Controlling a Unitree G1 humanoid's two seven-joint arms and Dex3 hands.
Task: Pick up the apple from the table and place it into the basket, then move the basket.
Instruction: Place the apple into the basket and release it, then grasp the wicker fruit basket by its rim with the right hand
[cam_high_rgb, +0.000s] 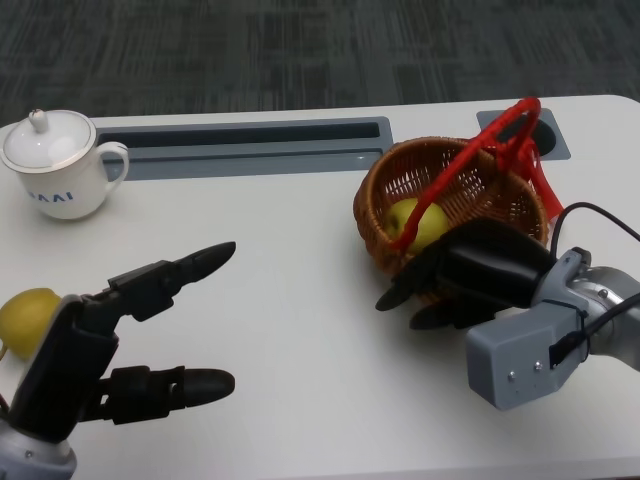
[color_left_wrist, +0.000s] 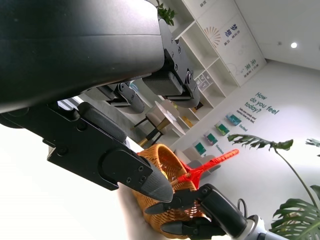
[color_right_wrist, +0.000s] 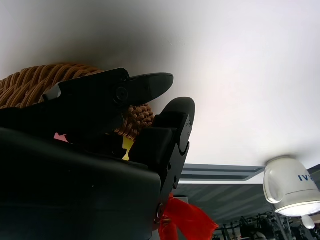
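Right now the right hand (cam_high_rgb: 455, 275) has its fingers against the near outer wall of the basket (cam_high_rgb: 385, 195); whether they actually clamp the wicker or only press it, I cannot tell. The apple (cam_high_rgb: 418, 222) lies inside the basket, under the red handle (cam_high_rgb: 470, 160).

Left hand (cam_high_rgb: 100, 345) sits well away from the basket, fingers spread wide, holding nothing. A yellow fruit (cam_high_rgb: 28, 318) rests just behind it, farther from the basket.

Risks, as I judge them: pushing on the wall alone could tip or slide the basket and roll the apple out; fingers could snag the loose handle.

Right wrist view shows fingertips (color_right_wrist: 152, 85) lying along the weave, contact the head view hides. The head view shows the apple inside and the lidded mug (cam_high_rgb: 55, 165) far across from the basket.
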